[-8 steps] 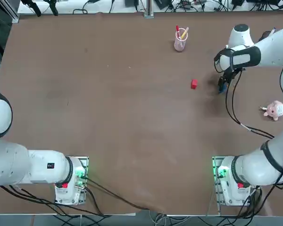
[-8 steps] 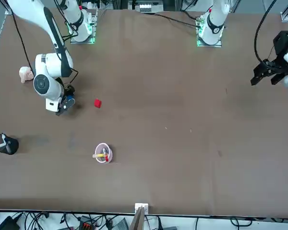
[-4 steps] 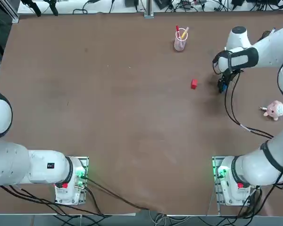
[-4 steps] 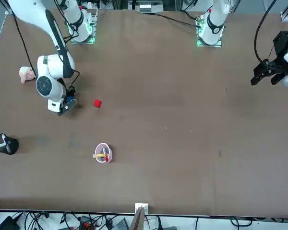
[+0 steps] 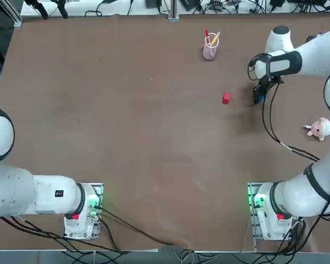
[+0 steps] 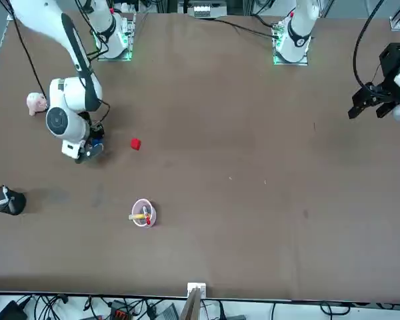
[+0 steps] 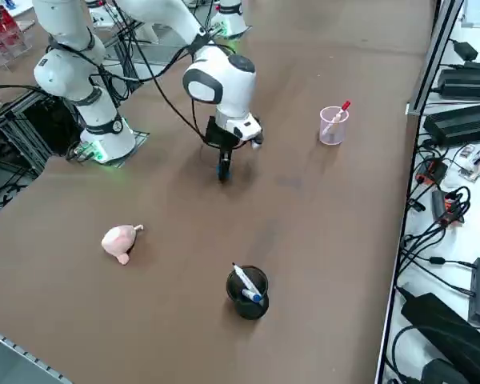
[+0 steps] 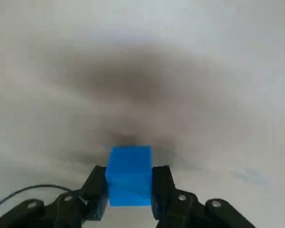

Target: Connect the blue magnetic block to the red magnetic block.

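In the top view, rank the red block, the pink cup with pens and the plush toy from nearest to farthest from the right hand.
Measured from the right hand, shut on the blue block:
1. Red block, just to the hand's left in that view.
2. Plush toy and pink cup: too close to call. The toy lies toward the right edge, the cup toward the far edge.
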Robot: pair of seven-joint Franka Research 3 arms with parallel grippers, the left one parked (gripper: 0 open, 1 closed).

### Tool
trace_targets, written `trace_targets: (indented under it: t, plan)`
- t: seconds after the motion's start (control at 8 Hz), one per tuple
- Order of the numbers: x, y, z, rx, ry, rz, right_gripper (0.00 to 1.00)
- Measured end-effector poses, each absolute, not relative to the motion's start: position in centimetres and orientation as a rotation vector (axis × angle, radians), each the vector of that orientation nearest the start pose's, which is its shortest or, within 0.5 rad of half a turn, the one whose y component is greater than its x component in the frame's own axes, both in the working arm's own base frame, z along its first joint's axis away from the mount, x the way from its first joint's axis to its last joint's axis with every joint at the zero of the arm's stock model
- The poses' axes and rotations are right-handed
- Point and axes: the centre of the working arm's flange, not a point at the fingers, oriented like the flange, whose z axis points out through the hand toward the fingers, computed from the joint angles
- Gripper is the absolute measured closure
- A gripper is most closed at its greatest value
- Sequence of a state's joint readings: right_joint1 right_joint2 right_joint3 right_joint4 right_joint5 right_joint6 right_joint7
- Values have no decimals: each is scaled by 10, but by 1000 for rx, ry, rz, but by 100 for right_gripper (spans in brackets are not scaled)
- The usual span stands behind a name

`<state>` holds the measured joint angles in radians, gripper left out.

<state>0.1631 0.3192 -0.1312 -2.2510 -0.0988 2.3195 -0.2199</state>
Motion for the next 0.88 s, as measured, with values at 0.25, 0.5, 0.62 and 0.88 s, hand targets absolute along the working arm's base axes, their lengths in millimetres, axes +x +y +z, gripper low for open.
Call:
trace_targets:
  t: [0.25, 0.5, 0.62, 0.88]
  plan:
    - [532, 14, 220, -3184, -170, 378, 52]
    - [542, 17, 211, -3143, 81, 388, 52]
    - [543, 18, 201, -3129, 116, 410, 52]
    - [543, 18, 188, -3125, 124, 449, 52]
